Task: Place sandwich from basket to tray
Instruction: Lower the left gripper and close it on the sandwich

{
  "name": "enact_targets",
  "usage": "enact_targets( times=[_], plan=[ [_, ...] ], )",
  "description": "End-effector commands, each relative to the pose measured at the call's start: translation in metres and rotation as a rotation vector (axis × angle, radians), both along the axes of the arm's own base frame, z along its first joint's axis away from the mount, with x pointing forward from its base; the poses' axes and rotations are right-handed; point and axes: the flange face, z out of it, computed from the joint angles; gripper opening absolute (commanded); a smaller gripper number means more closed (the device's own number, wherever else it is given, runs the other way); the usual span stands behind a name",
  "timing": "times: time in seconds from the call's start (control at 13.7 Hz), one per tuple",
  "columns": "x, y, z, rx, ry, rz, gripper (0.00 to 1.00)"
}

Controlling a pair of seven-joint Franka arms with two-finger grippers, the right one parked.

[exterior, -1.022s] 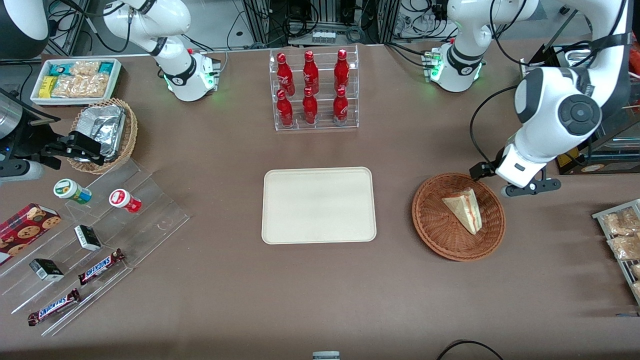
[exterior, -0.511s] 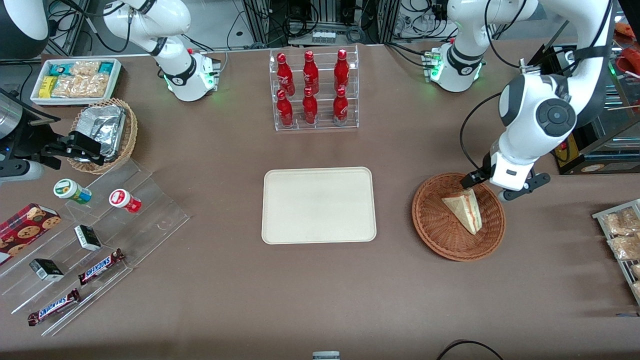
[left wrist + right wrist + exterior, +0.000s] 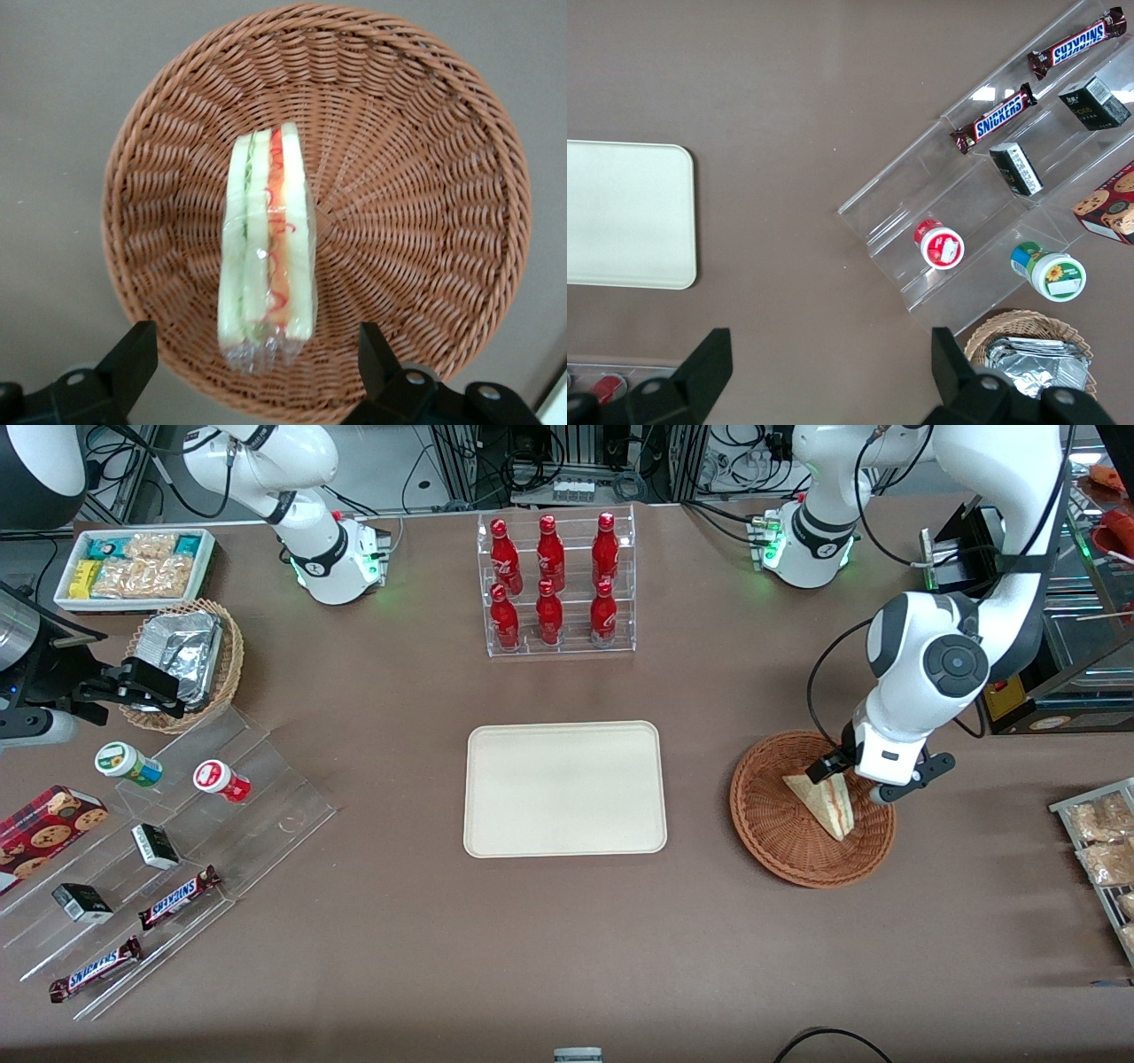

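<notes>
Since a second ago your working arm has mainly come down beside the basket (image 3: 811,809) and now hangs over its rim, so the gripper (image 3: 257,354) is still well above the sandwich (image 3: 826,802), jaws spread wide and empty, one finger (image 3: 128,359) on each side of the wedge. You have one sandwich, standing on its crust edge in the middle of the single reddish-brown basket, with its striped cut face up toward your wrist camera. It looks wrapped in clear film, so expect it to be light, soft and a little slippery; I'd judge that a hard squeeze would crush the bread. Take it across the two flat bread faces, low enough that the film does not slide through. Toward the middle of the desk lies the one cream tray (image 3: 564,788), bare, well apart from the basket, and it is your target. Farther from the front camera than the tray stands one clear rack (image 3: 558,584) holding six red bottles.
</notes>
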Motion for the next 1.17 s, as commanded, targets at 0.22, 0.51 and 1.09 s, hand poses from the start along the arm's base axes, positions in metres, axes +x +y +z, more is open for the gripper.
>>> enact_targets(
  times=[0.22,0.51,1.09],
  plan=[
    [0.000,0.002,-0.031,-0.009,-0.047,0.031,0.94],
    [-0.013,0.003,-0.051,-0.022,-0.070,0.062,0.49],
    [-0.014,0.004,-0.031,-0.010,-0.064,0.048,0.00]
  ],
)
